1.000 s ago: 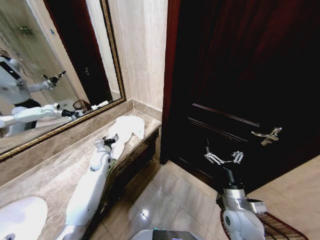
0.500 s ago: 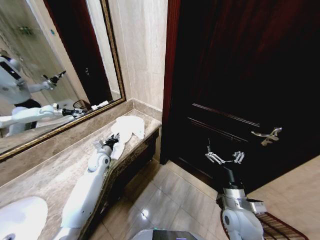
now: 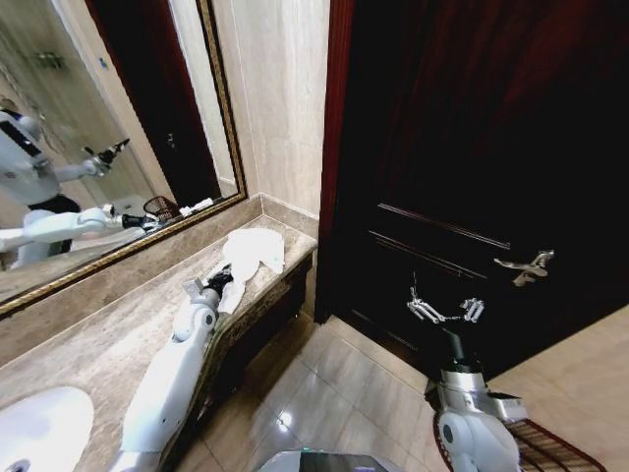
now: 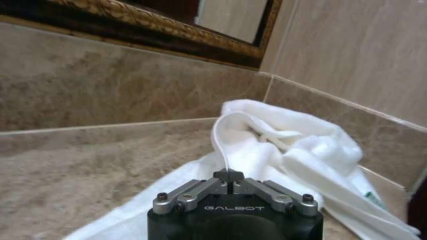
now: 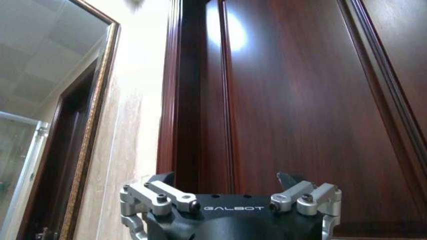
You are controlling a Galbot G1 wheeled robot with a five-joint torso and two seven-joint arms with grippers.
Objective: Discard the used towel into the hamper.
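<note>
- White towel (image 3: pixel 254 251) crumpled on far right end of marble counter (image 3: pixel 108 344), in corner near wall and just below gilt-framed mirror (image 3: pixel 88 147).
- In left wrist view, towel (image 4: pixel 293 150) heaped in soft folds, with one thin folded edge rising straight from the fingertips.
- Left arm stretched low along counter, left gripper (image 3: pixel 220 282) at near edge of towel and touching it.
- Left gripper (image 4: pixel 230 176) clenched, both fingers pressed together at the tips, thin edge of towel pinched between them.
- Rest of towel lying crumpled on counter, with a flatter part spread under the gripper.
- Right gripper (image 3: pixel 444 313) raised in the air on the right, in front of dark wooden door (image 3: pixel 472 147), well apart from towel and counter.
- Right gripper (image 5: pixel 225 179) released, fingers wide apart, nothing between them.
- Hamper (image 3: pixel 560 450) on floor at near right, just beside and behind right arm, partly cut by picture edge; dark wire rim and ribs visible, inside not possible to see.
- Hamper well apart from towel, with tiled floor (image 3: pixel 324 383) between.
- White sink (image 3: pixel 39 428) at near left end of counter.
- Metal door handle (image 3: pixel 526 265) on door, to the right of right gripper.
</note>
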